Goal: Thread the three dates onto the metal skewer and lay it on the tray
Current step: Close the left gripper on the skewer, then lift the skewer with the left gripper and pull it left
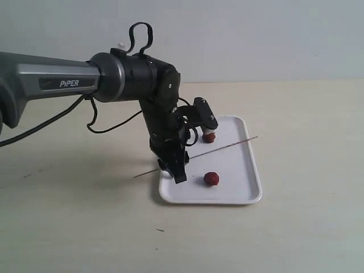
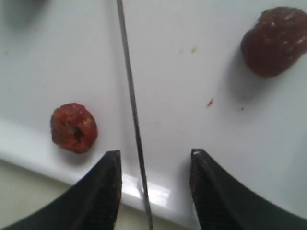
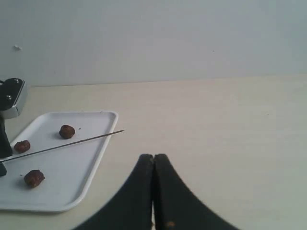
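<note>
1. Left claw: jaws wide, nothing held. They straddle the metal skewer, which runs between them, closer to one finger than the other and apparently touching neither.
2. Skewer lies bare across the tray, both ends overhanging the rim.
3. All three dates sit loose on the tray, none threaded. One is just beside the skewer, near the claw.
4. Right claw: closed, empty, over the counter, well apart from the tray.
5. Risk: the closure is off-centre. The nearer finger would meet the rod first and could roll it or pivot it on the rim.
6. Risk: the rod is very thin, so it may slip through the pads or tilt once lifted.
7. Risk: a displaced skewer could knock the nearby date away.
</note>
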`<state>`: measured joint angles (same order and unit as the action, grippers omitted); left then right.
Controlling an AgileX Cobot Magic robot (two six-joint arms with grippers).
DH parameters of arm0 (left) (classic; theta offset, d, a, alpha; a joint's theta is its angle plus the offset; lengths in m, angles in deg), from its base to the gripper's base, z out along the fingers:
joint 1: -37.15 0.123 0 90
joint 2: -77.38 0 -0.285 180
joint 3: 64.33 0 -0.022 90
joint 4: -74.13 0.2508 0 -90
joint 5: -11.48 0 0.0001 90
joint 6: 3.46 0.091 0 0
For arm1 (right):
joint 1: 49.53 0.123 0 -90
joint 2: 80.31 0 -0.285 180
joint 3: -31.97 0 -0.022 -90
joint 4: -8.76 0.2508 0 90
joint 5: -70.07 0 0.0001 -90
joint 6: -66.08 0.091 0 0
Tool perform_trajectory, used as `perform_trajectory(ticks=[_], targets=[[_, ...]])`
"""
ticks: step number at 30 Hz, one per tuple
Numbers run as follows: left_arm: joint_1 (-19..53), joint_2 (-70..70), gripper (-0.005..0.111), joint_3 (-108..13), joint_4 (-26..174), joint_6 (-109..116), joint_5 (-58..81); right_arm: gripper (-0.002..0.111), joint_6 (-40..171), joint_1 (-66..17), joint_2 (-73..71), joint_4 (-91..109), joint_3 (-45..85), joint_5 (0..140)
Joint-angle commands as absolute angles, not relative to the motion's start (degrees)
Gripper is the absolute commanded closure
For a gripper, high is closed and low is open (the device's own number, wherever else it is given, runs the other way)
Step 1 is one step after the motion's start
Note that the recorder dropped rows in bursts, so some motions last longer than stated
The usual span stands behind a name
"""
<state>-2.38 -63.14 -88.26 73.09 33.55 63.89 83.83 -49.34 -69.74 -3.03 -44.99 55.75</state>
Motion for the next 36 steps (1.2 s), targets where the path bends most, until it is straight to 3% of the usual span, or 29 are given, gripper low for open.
perform_trajectory(ticks=[1,5,7,9,10,11,18,26,31,36], targets=[[-2.1,-64.2,0.061,-88.5,72.5,33.6,64.4,0.108,83.7,-49.7,-70.0,-3.3,-45.2,56.0],[-2.1,-64.2,0.061,-88.5,72.5,33.6,65.6,0.108,83.7,-49.7,-70.0,-3.3,-45.2,56.0],[-2.1,-64.2,0.07,-88.5,72.6,33.6,65.7,0.108,83.7,-49.7,-70.0,-3.3,-45.2,56.0],[-2.1,-64.2,0.087,-88.5,72.6,33.6,65.3,0.108,83.7,-49.7,-70.0,-3.3,-45.2,56.0],[-2.1,-64.2,0.102,-88.5,72.6,33.6,65.0,0.108,83.7,-49.7,-70.0,-3.3,-45.2,56.0],[-2.1,-64.2,0.107,-88.5,72.6,33.8,65.0,0.108,83.7,-49.7,-70.0,-3.3,-45.2,56.0],[-2.1,-62.8,0.107,-88.5,74.9,33.8,63.9,0.108,83.7,-49.7,-70.0,-3.3,-45.2,56.0],[-0.5,-48.8,0.107,-88.5,74.7,34.7,67.5,0.108,83.7,-49.7,-70.0,-3.3,-45.2,56.0],[5.0,-46.6,0.107,-88.5,70.9,37.7,77.9,0.108,83.7,-49.7,-70.0,-3.3,-45.2,56.0],[11.9,-46.6,0.107,-84.1,64.0,43.2,76.6,0.108,83.7,-49.7,-70.0,-3.3,-45.2,56.0]])
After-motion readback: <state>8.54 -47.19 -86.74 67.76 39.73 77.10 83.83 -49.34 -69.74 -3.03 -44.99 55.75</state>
